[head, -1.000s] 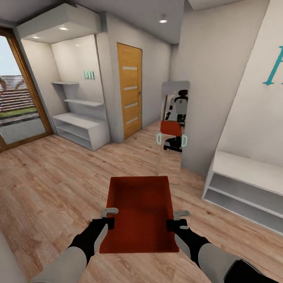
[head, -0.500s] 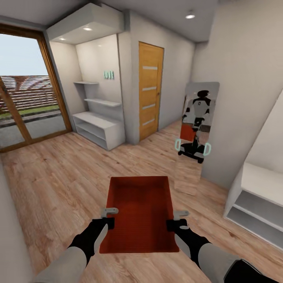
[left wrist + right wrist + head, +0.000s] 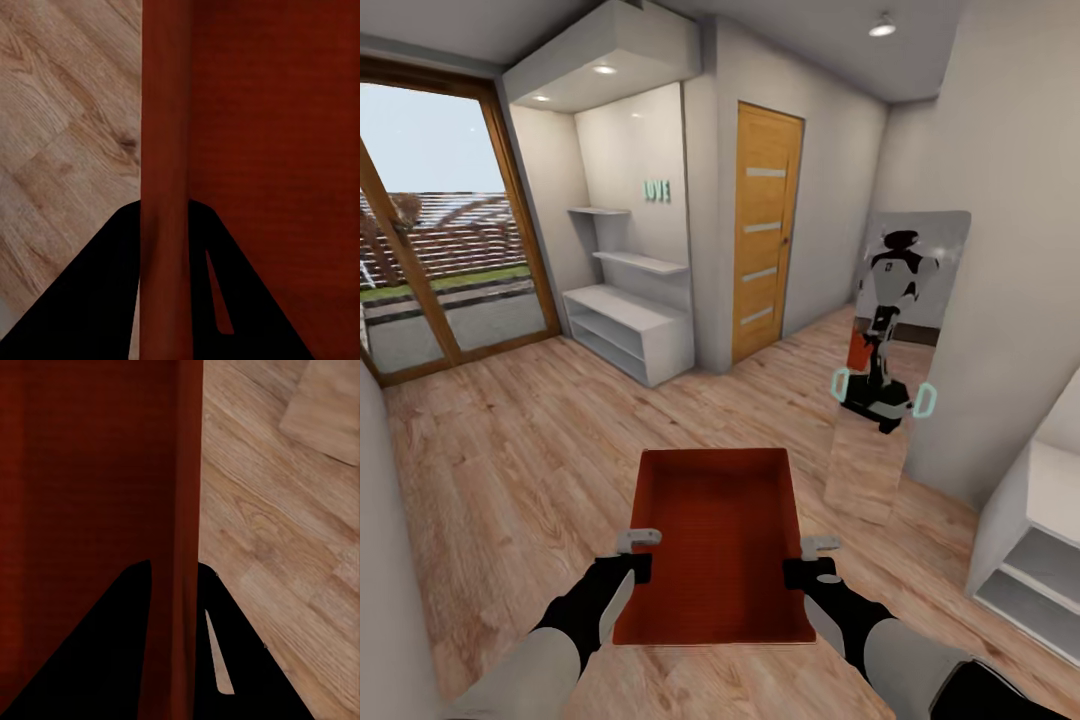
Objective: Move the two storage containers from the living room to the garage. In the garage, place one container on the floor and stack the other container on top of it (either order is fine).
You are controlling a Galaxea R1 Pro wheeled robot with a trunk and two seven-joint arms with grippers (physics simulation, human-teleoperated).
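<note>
One orange-red topless storage container (image 3: 715,540) hangs level over the light wood-plank floor, low in the middle of the head view. My left gripper (image 3: 638,556) is shut on its left wall and my right gripper (image 3: 812,560) is shut on its right wall. In the left wrist view the thin red wall (image 3: 165,135) runs between the black fingers of the left gripper (image 3: 165,217). In the right wrist view the other wall (image 3: 187,472) is pinched the same way by the right gripper (image 3: 174,574). The garage and its floor are out of view.
Ahead stands a shut wooden door (image 3: 765,230). A tall mirror (image 3: 895,400) leans on the right wall and reflects the robot. Low white shelves (image 3: 628,330) fill the alcove at left; wood-framed glass doors (image 3: 440,250) lie further left. Another white shelf unit (image 3: 1040,540) is at the right edge.
The camera has swung left, so door, mirror and shelves sit further right in the picture and more of the glass doors shows. The container stays held between both grippers.
</note>
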